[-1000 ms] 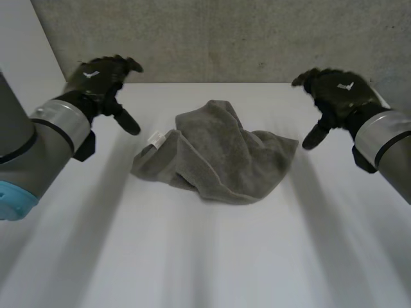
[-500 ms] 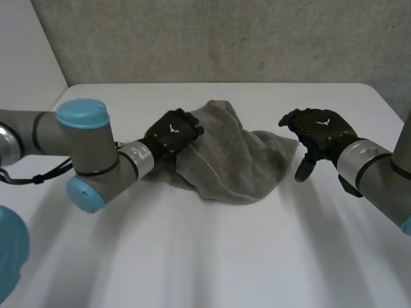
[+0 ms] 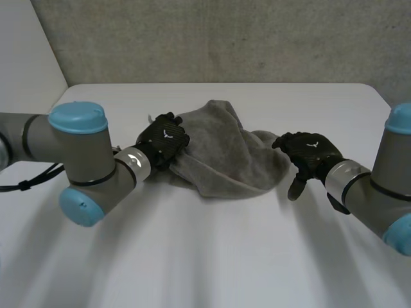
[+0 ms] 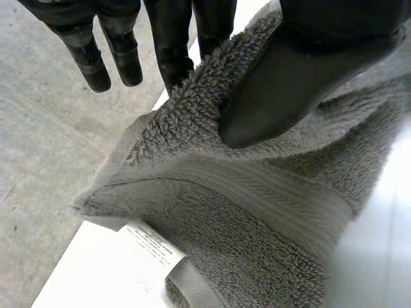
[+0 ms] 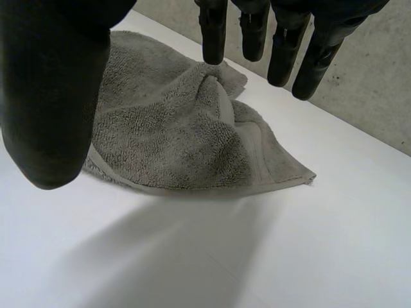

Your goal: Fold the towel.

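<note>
A grey terry towel [image 3: 221, 157] lies crumpled in a loose heap just above the centre of the head view, on the white table [image 3: 205, 256]. It is bunched into soft overlapping folds, with a peak toward the concrete wall [image 3: 225, 38] and a rounded lower edge. The left hand [image 3: 164, 141] sits on the heap's left end. In the left wrist view, a raised ridge of looped pile stands between its thumb [image 4: 282, 83], pressed into the cloth, and its straight fingers [image 4: 173, 45] on the other side, so the hand pinches that fold. A flat woven hem band and a white care label [image 4: 151, 247] show at the corner beneath the palm. The right hand [image 3: 309, 153] is at the towel's right corner, centre right, with its fingers straight and spread, holding nothing.
</note>
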{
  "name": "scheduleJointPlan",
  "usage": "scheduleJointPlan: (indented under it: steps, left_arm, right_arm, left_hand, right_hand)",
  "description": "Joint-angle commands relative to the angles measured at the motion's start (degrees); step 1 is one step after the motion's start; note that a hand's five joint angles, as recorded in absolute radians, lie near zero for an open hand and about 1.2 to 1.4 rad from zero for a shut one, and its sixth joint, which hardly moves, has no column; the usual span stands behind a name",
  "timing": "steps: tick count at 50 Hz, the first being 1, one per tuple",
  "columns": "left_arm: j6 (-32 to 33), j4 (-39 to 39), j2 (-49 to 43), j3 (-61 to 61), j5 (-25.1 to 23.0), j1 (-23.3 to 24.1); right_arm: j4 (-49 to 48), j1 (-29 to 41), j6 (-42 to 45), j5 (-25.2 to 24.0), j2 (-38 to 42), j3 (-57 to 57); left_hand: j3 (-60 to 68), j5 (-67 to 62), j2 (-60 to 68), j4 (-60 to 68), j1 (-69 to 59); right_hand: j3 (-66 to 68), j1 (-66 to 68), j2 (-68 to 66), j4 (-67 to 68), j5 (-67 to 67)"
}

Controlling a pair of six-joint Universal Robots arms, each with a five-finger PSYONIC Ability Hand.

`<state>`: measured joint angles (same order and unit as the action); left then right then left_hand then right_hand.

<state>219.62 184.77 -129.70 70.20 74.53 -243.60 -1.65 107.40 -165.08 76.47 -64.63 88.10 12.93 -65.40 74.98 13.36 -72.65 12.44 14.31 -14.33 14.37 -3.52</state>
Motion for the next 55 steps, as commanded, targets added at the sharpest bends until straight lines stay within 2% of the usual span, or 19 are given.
scheduleJointPlan:
  steps: [1, 3, 6, 15, 17, 20, 22, 28, 30, 31, 33, 40, 48, 49, 50, 55]
  left_arm:
    - [-5.0, -0.6, 7.0, 5.9, 3.2, 0.2]
    - [-9.7, -1.7, 10.9, 8.4, 4.8, 0.2]
    - [-13.1, -3.4, 14.2, 10.9, 5.2, 0.1]
    - [-14.9, -4.4, 21.9, 17.8, 5.5, -0.7]
    - [-15.0, -4.5, 23.1, 18.9, 5.5, -0.9]
    - [-15.0, -4.5, 25.8, 21.1, 5.7, -1.8]
    - [-15.0, -4.5, 28.0, 22.7, 5.9, -3.5]
    - [-15.1, -4.6, 30.0, 24.4, 5.7, -6.3]
    - [-15.1, -4.7, 31.0, 25.6, 5.5, -7.8]
    - [-15.1, -4.7, 31.0, 25.6, 5.5, -7.8]
    - [-15.4, -4.7, 32.3, 26.6, 5.4, -8.6]
    - [-18.0, -4.7, 33.8, 28.1, 5.1, -9.2]
    - [-20.1, -4.9, 36.2, 29.4, 4.9, -9.3]
    - [-20.0, -4.9, 36.4, 29.6, 4.9, -9.3]
    - [-20.0, -4.9, 36.4, 29.6, 4.9, -9.3]
    - [-20.1, -4.9, 36.4, 30.0, 4.9, -9.3]
  right_arm:
    - [-7.9, 3.1, -1.6, 0.2, 1.6, 2.4]
    - [-11.9, 4.7, -3.8, 0.2, 2.8, 2.8]
    - [-15.7, 6.7, -5.8, 0.1, 5.2, 2.0]
    - [-17.1, 10.2, -6.5, 0.2, 12.2, -2.0]
    - [-17.1, 10.5, -6.3, 0.0, 13.9, -3.0]
    - [-16.9, 10.4, -6.3, 0.0, 14.6, -3.5]
    - [-16.9, 10.4, -6.2, 0.6, 15.7, -3.9]
    - [-16.2, 8.6, -6.1, 0.7, 14.3, -3.3]
    - [-14.8, 6.1, -6.5, 0.0, 13.0, -3.2]
    - [-14.8, 6.1, -6.5, 0.0, 12.9, -3.2]
    - [-14.5, 5.4, -6.7, -0.6, 12.8, -3.1]
    - [-14.5, 5.4, -7.7, -1.7, 12.9, -2.2]
    - [-13.4, 5.5, -8.5, -2.2, 8.9, -1.4]
    - [-12.9, 5.5, -8.5, -2.1, 8.3, -0.9]
    - [-12.6, 5.5, -8.5, -1.7, 7.9, -0.5]
    - [-10.9, 6.3, -8.6, -1.3, 6.4, 1.3]
  left_hand:
    - [-2.9, -4.6, 5.0, -3.4, -7.3]
    - [-2.9, -4.6, 5.0, -3.4, -7.3]
    - [-2.9, -4.6, 5.0, -3.4, -7.3]
    - [-2.9, -4.6, 5.0, -3.4, -7.3]
    - [-2.9, -4.6, 5.0, -3.4, -7.3]
    - [-2.9, -4.6, 5.0, -3.4, -7.3]
    - [-2.9, -4.6, 5.0, -3.4, -7.3]
    - [-2.9, -4.6, 5.0, -3.4, -7.3]
    - [-2.9, -4.6, 5.0, -3.4, -7.3]
    - [-2.9, -4.6, 5.0, -3.4, -7.3]
    - [-2.9, -4.6, 5.0, -3.4, -7.3]
    - [-2.9, -4.6, 5.0, -3.4, -7.3]
    - [-2.9, -4.6, 5.0, -3.4, -7.3]
    - [-2.9, -4.6, 5.0, -3.4, -7.3]
    - [-2.9, -4.6, 5.0, -3.4, -7.3]
    - [-2.9, -4.6, 5.0, -3.4, -7.3]
  right_hand:
    - [-2.4, -4.3, 4.3, -4.4, 3.5]
    - [-2.4, -4.3, 4.3, -4.4, 3.5]
    - [-2.4, -4.3, 4.3, -4.4, 3.5]
    - [-2.4, -4.3, 4.3, -4.4, 3.5]
    - [-2.4, 4.6, -4.6, -4.4, -5.4]
    - [-2.4, 8.9, -8.9, -4.4, -9.7]
    - [-2.4, 24.4, -24.4, -4.4, -25.2]
    - [-2.4, 28.4, -28.4, -4.4, -29.2]
    - [-2.4, 46.3, -46.3, -4.4, -47.1]
    - [-2.4, 46.4, -46.4, -4.4, -47.2]
    - [-2.4, 65.6, -65.6, -4.4, -66.4]
    - [-2.4, 65.7, -65.7, -4.4, -66.5]
    - [-2.4, 65.7, -65.7, -4.4, -66.5]
    - [-2.4, 49.1, -49.1, -4.4, -49.9]
    - [-2.4, 26.6, -26.6, -4.4, -27.4]
    - [-2.4, 17.7, -17.6, -4.4, -18.4]
